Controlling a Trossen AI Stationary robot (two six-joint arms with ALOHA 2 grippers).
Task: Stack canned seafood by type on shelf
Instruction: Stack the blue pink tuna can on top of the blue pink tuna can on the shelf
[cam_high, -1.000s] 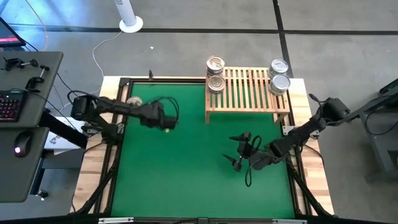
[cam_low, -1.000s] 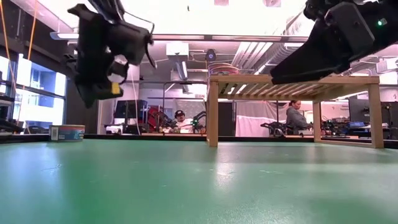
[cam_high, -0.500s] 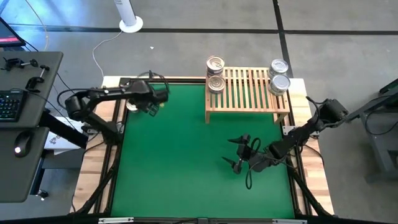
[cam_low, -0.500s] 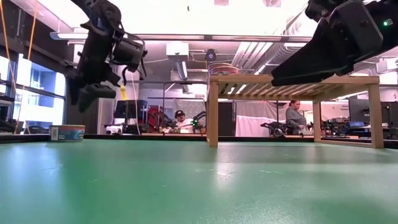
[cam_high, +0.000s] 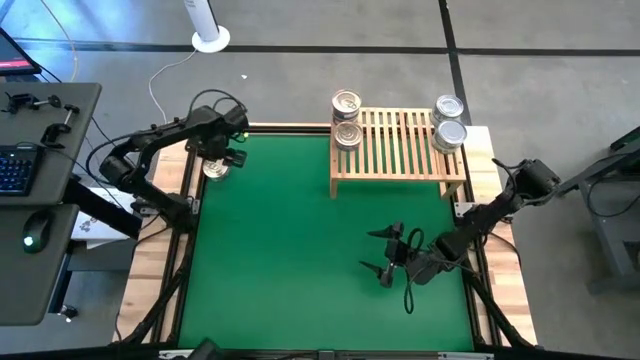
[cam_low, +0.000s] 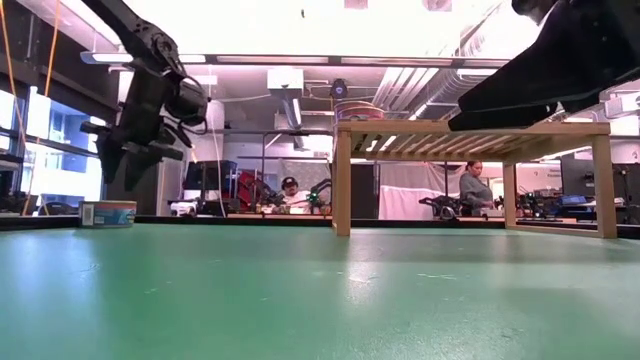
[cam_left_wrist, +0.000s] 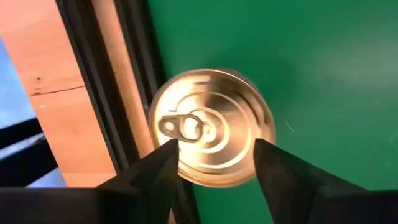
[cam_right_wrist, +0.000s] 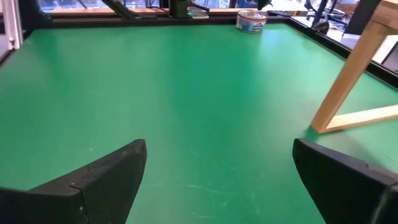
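A gold-lidded tin of canned seafood (cam_left_wrist: 211, 127) stands on its base at the green mat's far left corner (cam_high: 215, 168), beside the black rail. My left gripper (cam_left_wrist: 214, 146) hangs open above it, pointing down, a finger on either side, clear of the tin (cam_low: 107, 213). The slatted wooden shelf (cam_high: 400, 150) stands on its legs at the far right. It carries two tins at its left end (cam_high: 347, 118) and two at its right end (cam_high: 449, 122). My right gripper (cam_high: 383, 252) stands open over the mat's right half, holding nothing.
The mat's middle (cam_high: 290, 250) lies bare between the arms. A shelf leg (cam_right_wrist: 345, 81) stands close beside my right gripper. Black rails and the pale wooden table frame (cam_high: 175, 200) border the mat. A desk with a keyboard (cam_high: 20, 170) stands left of the table.
My left gripper has swung from over the mat's left middle toward the far left corner, turning as it went, and now hangs above the tin. Its fingers have opened on the way. My right gripper has drifted slightly toward the near edge.
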